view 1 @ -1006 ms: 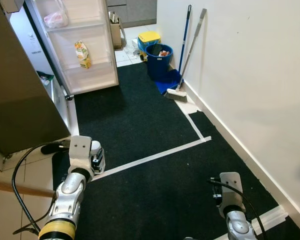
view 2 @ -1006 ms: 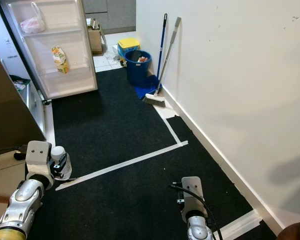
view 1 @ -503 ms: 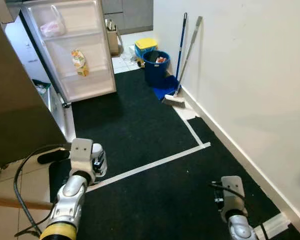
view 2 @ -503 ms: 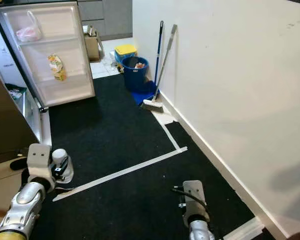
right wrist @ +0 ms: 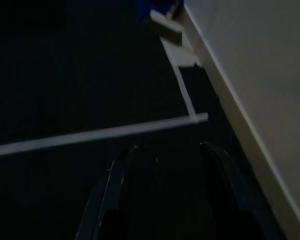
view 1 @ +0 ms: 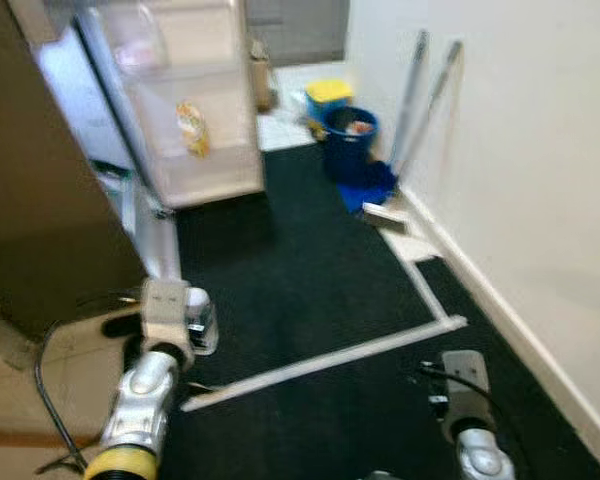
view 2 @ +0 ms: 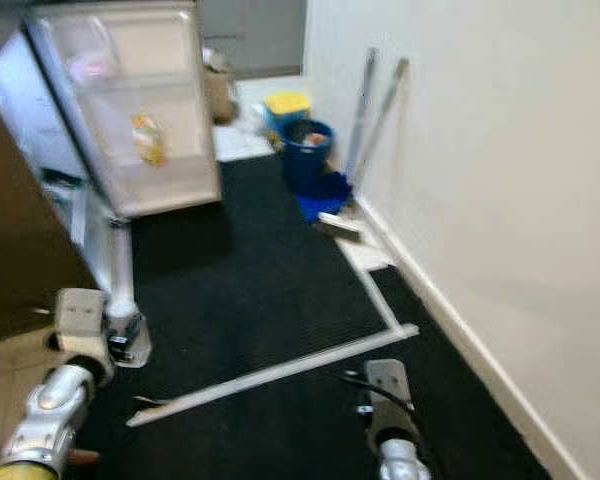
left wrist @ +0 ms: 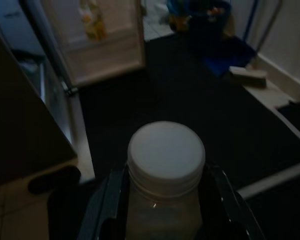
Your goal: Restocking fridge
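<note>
Left eye view: you see the left gripper [view 1: 195,322] low at the left, carrying a white-lidded jar [view 1: 198,300] above the black carpet [view 1: 300,280]. The picture is blurred.
Fridge: your open fridge door [view 1: 195,110] stands ahead at the left, with a yellow packet [view 1: 190,128] on its shelf and a pale bag [view 1: 140,50] higher up.
Far corner: a blue bucket [view 1: 350,140] sits by the white wall [view 1: 520,170], a yellow box [view 1: 327,92] behind it, and two long handles [view 1: 430,90] lean on the wall.
Floor: a white tape line [view 1: 330,358] crosses the carpet in front of both arms.
Right eye view: your right gripper [view 2: 385,385] hangs low over the carpet, near the tape line.
Left wrist view: both fingers [left wrist: 110,200] are clamped on the jar [left wrist: 165,175], one on each side, its white lid facing you; the fridge door [left wrist: 105,45] lies beyond.
Right wrist view: very dark; you can make out the two fingers [right wrist: 107,195] spread apart with nothing between them, above carpet and tape [right wrist: 100,134].
</note>
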Motion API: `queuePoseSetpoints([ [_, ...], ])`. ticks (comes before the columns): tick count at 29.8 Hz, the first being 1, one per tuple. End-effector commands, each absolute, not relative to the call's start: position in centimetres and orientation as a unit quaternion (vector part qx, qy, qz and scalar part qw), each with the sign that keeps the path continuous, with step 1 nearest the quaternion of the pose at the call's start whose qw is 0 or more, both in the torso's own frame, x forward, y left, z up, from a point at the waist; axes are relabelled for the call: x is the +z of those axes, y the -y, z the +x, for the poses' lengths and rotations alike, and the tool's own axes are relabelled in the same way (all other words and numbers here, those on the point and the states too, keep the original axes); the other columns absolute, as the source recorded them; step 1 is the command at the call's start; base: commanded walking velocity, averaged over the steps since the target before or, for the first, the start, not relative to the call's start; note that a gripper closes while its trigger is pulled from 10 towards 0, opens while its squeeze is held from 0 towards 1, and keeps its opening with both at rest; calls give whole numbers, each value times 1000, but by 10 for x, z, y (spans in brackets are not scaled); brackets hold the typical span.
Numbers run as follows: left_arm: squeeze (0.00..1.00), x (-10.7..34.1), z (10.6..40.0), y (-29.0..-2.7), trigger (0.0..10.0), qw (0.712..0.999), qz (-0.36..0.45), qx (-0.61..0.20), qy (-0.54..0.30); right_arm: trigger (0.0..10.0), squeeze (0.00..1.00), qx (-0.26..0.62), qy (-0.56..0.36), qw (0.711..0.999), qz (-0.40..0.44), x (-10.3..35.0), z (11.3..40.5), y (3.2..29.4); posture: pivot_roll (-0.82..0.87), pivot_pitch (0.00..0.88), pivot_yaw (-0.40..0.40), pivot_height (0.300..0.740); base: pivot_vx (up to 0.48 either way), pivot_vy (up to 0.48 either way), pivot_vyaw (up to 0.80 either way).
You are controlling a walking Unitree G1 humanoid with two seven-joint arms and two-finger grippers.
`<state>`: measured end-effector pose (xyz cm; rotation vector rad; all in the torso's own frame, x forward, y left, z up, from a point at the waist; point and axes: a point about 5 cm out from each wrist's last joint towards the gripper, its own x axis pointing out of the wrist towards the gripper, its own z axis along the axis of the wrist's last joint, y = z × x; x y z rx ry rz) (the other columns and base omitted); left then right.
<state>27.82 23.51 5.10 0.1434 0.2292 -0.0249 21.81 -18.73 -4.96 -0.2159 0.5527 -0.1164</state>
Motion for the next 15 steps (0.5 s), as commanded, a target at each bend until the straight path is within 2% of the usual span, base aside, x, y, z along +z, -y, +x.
queuePoseSetpoints([
  [1,0,52,278,-234,10000,991,75,-16,-111,10000,0,-62,-279,953,-99,-53,214,187,55,28,-10,740,379,0,0],
  [15,0,51,278,-233,10000,991,74,-18,-112,10000,0,-65,-280,953,-95,-53,213,187,48,24,-9,740,383,0,0],
])
